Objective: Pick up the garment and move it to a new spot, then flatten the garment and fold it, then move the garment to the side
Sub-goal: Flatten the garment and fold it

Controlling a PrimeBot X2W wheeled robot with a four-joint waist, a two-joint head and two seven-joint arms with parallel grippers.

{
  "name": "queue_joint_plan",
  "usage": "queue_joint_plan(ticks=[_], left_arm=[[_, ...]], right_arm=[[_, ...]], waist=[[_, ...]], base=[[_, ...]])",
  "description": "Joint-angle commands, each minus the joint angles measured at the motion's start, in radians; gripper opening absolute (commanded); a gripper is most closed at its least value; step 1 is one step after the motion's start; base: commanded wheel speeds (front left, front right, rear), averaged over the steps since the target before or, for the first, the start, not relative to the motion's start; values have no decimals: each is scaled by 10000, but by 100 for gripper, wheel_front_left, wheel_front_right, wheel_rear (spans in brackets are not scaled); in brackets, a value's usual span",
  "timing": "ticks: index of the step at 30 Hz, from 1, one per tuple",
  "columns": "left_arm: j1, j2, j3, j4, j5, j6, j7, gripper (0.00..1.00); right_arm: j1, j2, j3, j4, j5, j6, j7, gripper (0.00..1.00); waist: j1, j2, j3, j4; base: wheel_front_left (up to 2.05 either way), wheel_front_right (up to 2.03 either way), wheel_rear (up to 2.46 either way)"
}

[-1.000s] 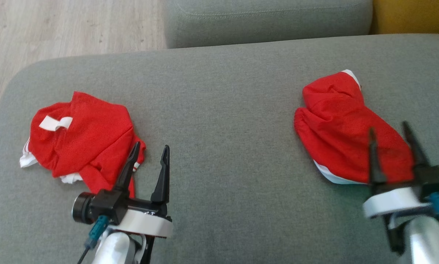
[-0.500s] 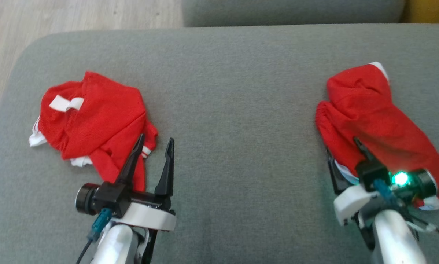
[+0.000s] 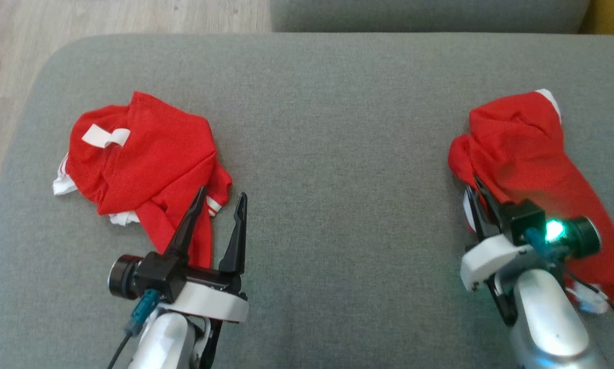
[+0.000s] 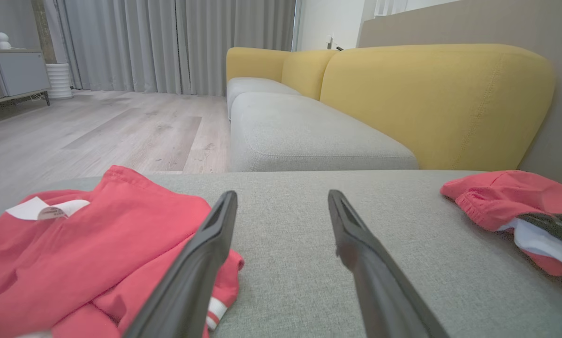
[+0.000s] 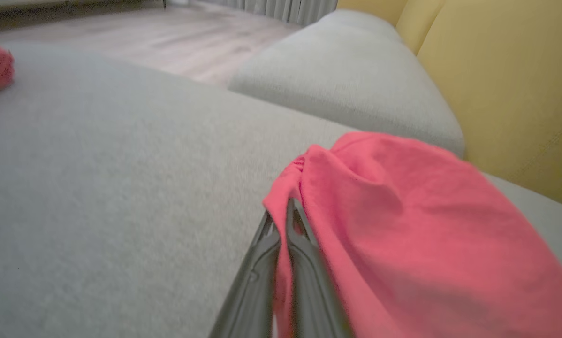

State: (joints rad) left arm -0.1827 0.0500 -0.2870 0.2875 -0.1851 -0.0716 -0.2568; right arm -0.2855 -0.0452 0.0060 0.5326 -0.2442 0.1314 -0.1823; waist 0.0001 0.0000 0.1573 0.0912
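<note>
The right gripper (image 3: 475,184) has its two dark fingers pressed together on a fold at the left edge of the right red garment (image 3: 522,148). In the right wrist view cloth shows pinched between the tips (image 5: 281,211), though how much is caught beneath is hidden. The wrist with its green light covers this garment's near part, and its lower right end is blurred, so the white trim there is hard to make out. It lies toward the right of the grey cushion (image 3: 338,128), whose right and near edges are cut off. A wide bare stretch of cushion separates it from the left red garment (image 3: 143,154), a crumpled heap with a white label and white stripes near the cushion's rounded left edge. The left gripper (image 3: 222,192) hovers with its fingers spread wide, holding nothing, one finger over that heap's near corner. Past the far edge are wood floor (image 3: 107,20), a second grey seat (image 4: 299,136) and a yellow backrest (image 4: 426,94).
</note>
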Motion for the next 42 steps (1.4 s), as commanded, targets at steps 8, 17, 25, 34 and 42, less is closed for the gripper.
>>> queue_joint_plan(ticks=[8,17,25,34,42], left_arm=[[-98,3,423,-207,-133,34,-49,100],[43,3,393,-277,-132,78,-49,100],[6,3,343,-330,-130,43,-49,100],[-32,3,288,-273,-155,50,-49,100],[7,3,383,-206,-124,68,-49,100]], right_arm=[[-638,-51,2329,-1177,2597,-7,-559,0],[-509,-51,4488,-1998,5253,-7,-278,0],[-698,-51,2896,-399,4893,-7,-31,0],[-911,-51,2210,791,4336,-7,-47,100],[-684,-51,1956,226,4467,-7,-486,100]], waist=[[-1,0,-526,-91],[-1,0,-687,203],[-1,0,-383,545],[-1,0,-266,555],[-1,0,-534,180]], base=[[0,0,0],[0,0,0],[0,0,0],[0,0,0],[0,0,0]])
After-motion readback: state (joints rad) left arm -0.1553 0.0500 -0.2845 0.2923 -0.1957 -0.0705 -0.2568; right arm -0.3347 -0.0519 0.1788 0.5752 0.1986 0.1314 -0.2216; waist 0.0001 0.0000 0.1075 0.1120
